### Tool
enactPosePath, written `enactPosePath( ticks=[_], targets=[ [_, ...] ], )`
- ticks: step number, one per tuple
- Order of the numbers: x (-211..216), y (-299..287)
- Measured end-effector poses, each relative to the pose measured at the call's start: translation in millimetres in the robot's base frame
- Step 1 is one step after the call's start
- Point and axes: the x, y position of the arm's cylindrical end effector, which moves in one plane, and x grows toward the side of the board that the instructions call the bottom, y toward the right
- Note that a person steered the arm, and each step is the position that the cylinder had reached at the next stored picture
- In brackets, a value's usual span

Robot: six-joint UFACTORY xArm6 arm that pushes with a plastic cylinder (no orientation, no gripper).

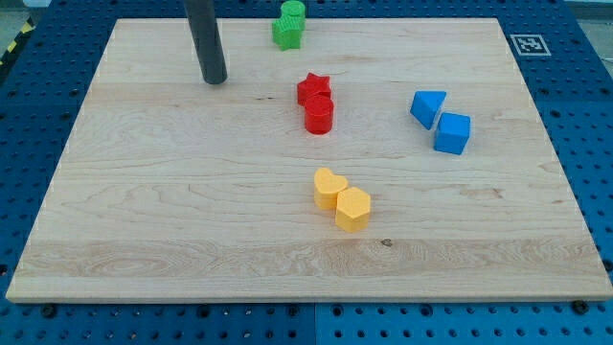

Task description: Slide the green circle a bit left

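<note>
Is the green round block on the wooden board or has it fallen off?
On. The green circle sits at the board top edge, touching the green star. My tip is left of them, apart.

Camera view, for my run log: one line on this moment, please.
my tip: view's left of green circle and green star, apart | board

Light wooden board point(192, 211) was laid on blue perforated bench point(589, 125). Eight blocks were carried by board, in four touching pairs. Green circle point(294, 11) and green star point(286, 34) were set at view's top edge. Red star point(313, 89) and red cylinder point(319, 114) were placed near centre. Blue triangle point(427, 106) and blue cube point(452, 133) were seen at view's right. Yellow heart point(329, 188) and yellow hexagon point(352, 209) were placed below centre. My tip point(215, 80) was rested on board, at view's left of green pair, apart from it.
</note>
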Motion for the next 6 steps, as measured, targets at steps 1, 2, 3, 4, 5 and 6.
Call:
enactPosePath(
  ticks=[1,2,3,4,5,6],
  targets=[
    [-0.1,0.0],
    [-1.2,0.0],
    [-1.2,-0.2],
    [-17.1,0.0],
    [-53.6,9.8],
    [-65.5,9.8]
  ],
)
